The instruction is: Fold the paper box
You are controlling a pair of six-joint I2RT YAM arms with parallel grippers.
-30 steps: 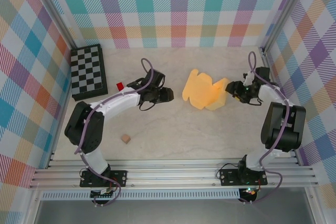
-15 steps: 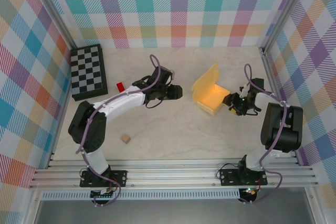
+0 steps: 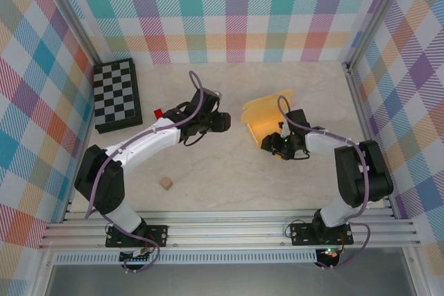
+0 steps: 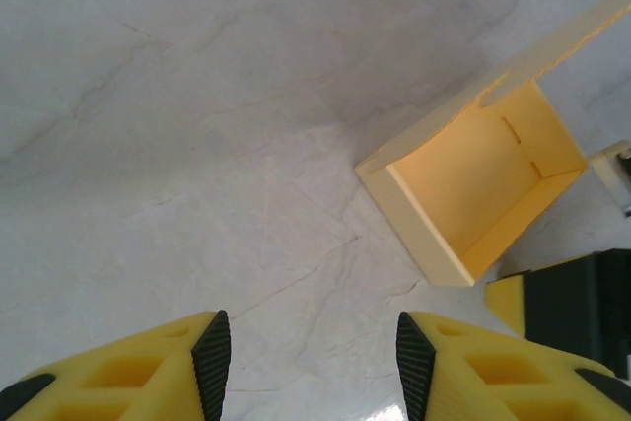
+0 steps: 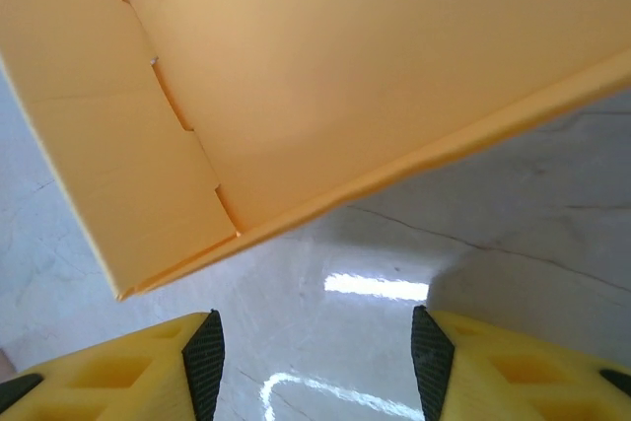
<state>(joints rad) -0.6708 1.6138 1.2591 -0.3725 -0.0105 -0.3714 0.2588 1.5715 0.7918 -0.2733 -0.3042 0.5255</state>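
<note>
On the counter (image 3: pixel 229 178), the paper box (image 4: pixel 483 184) stands half-formed, its lid unclosed; left hand (image 4: pixel 314 347) and right hand (image 5: pixel 315 347) are released, empty.

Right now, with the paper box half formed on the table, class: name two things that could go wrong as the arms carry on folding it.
1. The paper box stands free. The left end effector and right end effector are both open with nothing between them, so a push may slide the light card instead of creasing it.
2. Its raised flap leans unsupported. It could spring back, or buckle if pressed off the crease.
</note>
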